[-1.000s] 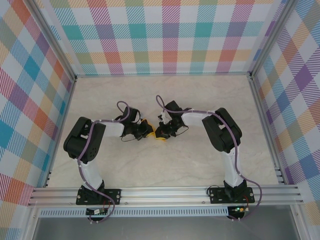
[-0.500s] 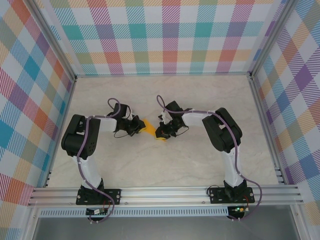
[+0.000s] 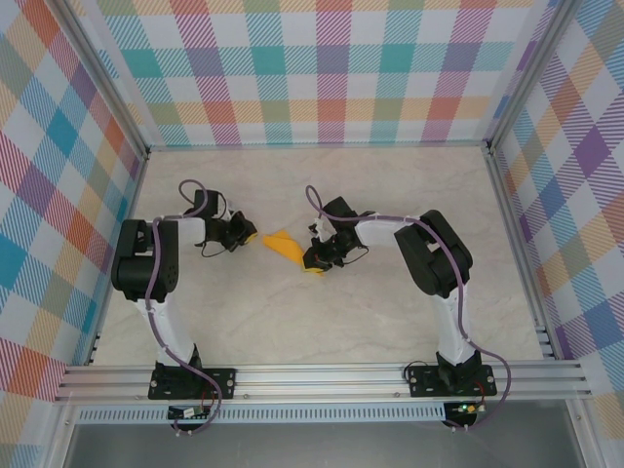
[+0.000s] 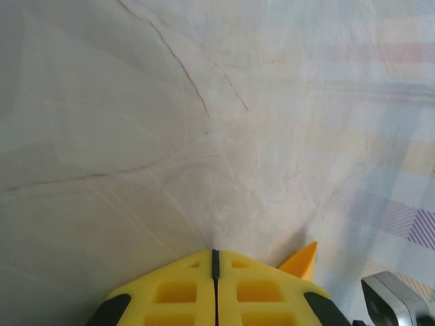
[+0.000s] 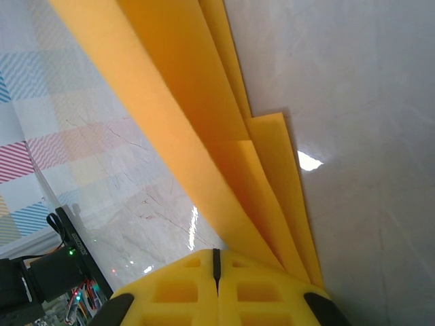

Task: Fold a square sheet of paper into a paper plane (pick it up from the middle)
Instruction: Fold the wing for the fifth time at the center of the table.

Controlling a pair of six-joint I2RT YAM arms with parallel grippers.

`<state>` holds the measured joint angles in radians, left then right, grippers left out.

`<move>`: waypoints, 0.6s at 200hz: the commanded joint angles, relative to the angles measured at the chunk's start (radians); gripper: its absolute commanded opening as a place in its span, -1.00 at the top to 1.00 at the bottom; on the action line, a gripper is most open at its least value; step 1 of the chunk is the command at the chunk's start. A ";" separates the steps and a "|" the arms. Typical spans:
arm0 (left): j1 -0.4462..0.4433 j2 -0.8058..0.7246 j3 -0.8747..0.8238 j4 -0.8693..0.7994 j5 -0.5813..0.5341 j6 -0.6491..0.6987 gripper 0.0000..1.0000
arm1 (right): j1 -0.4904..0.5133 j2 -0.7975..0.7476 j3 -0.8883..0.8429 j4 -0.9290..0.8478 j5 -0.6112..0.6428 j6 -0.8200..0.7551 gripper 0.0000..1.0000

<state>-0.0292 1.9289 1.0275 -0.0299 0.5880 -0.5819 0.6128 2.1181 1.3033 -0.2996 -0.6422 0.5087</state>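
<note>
The folded orange-yellow paper (image 3: 283, 244) lies as a slim pointed shape on the marble table between the two arms. My right gripper (image 3: 312, 266) is shut, its tips down on the paper's near right end. In the right wrist view several creased layers of the paper (image 5: 204, 129) run up from under the right side of the shut gripper (image 5: 216, 252), none showing in the seam between the jaws. My left gripper (image 3: 248, 235) is shut with nothing in it, a short way left of the paper. In the left wrist view an orange point of the paper (image 4: 302, 261) peeks out behind that shut gripper (image 4: 215, 252).
The marble table (image 3: 322, 322) is ringed by checked walls (image 3: 322, 73) and an aluminium rail (image 3: 322, 375) at the near edge. Both arm bases stand on that rail. Bare tabletop (image 4: 170, 136) lies ahead of the left gripper.
My left gripper has drawn back to the left, off the paper, leaving the orange shape uncovered. The right gripper has stayed where it was.
</note>
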 commanded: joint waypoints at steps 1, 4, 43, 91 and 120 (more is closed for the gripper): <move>0.017 -0.026 0.022 -0.065 -0.094 0.043 0.86 | -0.015 0.034 -0.047 -0.116 0.083 -0.010 0.93; 0.015 -0.034 0.019 -0.061 -0.089 0.040 0.86 | -0.015 0.032 -0.047 -0.117 0.084 -0.009 0.93; -0.031 -0.209 -0.095 0.032 0.006 -0.080 0.83 | -0.015 0.034 -0.042 -0.122 0.078 -0.005 0.93; -0.193 -0.254 -0.185 0.105 -0.008 -0.158 0.83 | -0.014 0.034 -0.030 -0.135 0.083 -0.015 0.94; -0.254 -0.164 -0.153 0.123 -0.021 -0.160 0.86 | -0.015 0.035 -0.026 -0.130 0.082 -0.012 0.94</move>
<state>-0.2501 1.6974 0.8665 0.0605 0.5667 -0.7162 0.6102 2.1181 1.3033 -0.3065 -0.6464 0.5083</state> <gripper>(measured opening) 0.078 0.033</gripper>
